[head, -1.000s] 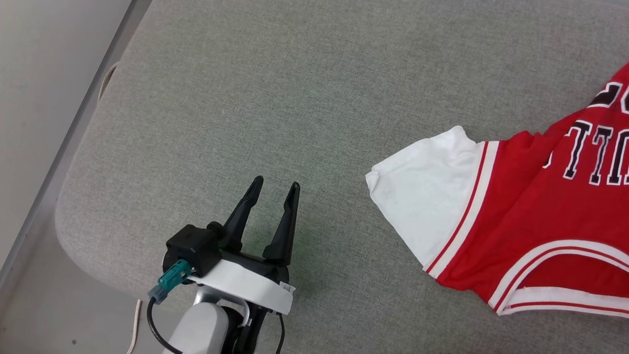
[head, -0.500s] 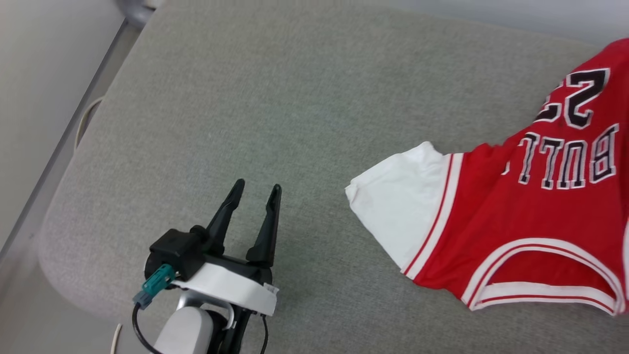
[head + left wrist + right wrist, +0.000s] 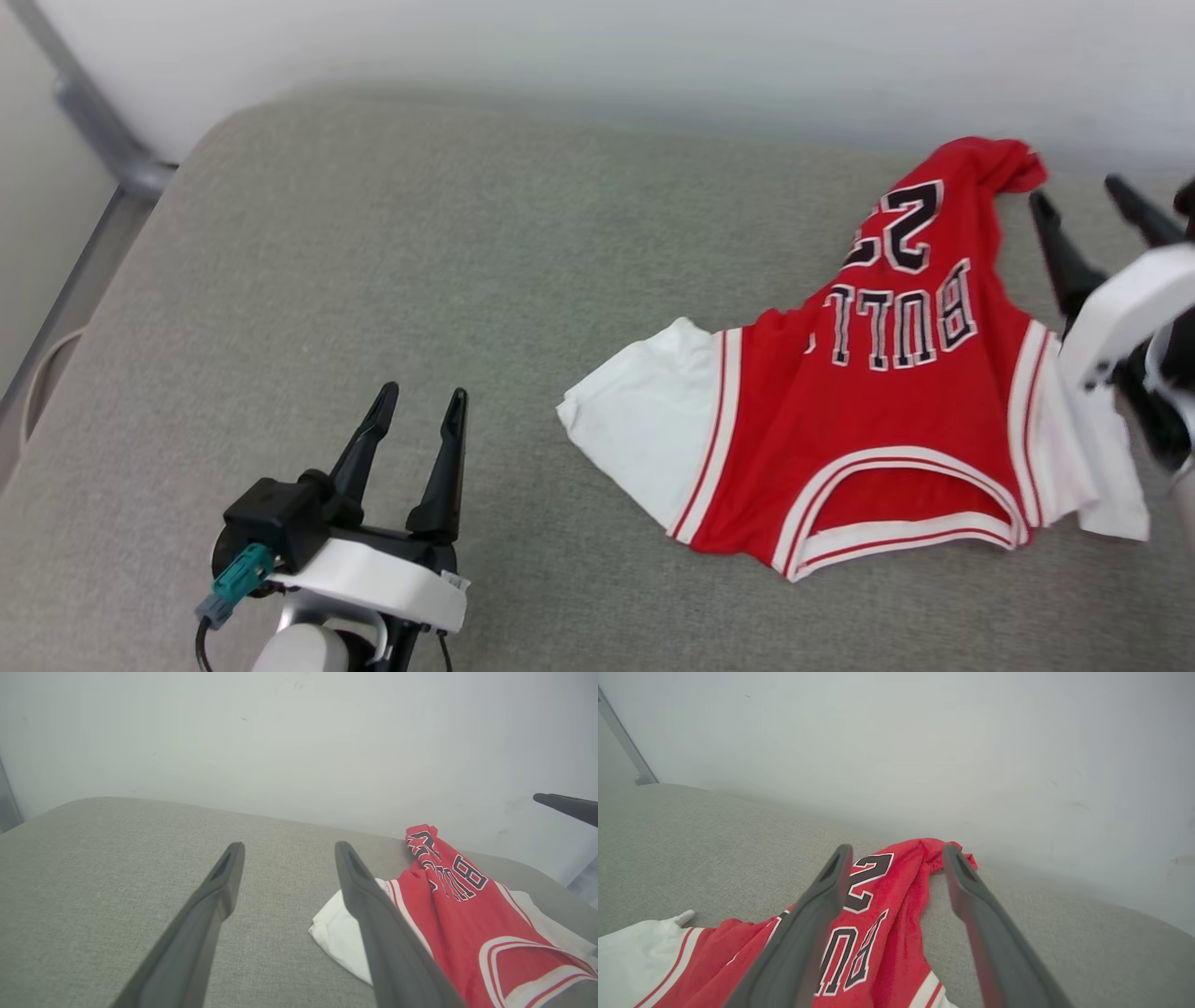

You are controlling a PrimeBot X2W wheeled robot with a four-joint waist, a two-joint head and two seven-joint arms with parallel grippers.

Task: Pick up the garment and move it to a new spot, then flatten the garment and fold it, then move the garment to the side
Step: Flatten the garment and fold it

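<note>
Two grippers are being shown in the head view. The left gripper [image 3: 422, 392] is being held high at the lower left over the grey padded surface [image 3: 467, 233]. Its jaws are being kept apart with nothing between them, well apart from the garment [image 3: 868, 411]. The garment is being seen lying on the surface right of centre, neckline toward the robot, so its lettering is being read upside down. One white sleeve is being spread flat to the left, while the red body is being bunched narrow toward the wall [image 3: 653, 47]. The right gripper [image 3: 1076, 191] is being held at the right edge, jaws wide apart and empty, just beside the garment's bunched far end. Whether its pale body is touching the other sleeve cannot be told.

In the left wrist view, the left gripper [image 3: 288, 845] is being shown with jaws spread over bare surface [image 3: 93, 849], gripping nothing. The garment [image 3: 467, 914] is being seen to the right.

In the right wrist view, the right gripper [image 3: 898, 848] is being shown with jaws parted above the garment [image 3: 896, 914]. No cloth is being pinched, and contact with the cloth cannot be told. The red bunched end is being framed between the fingertips.
</note>
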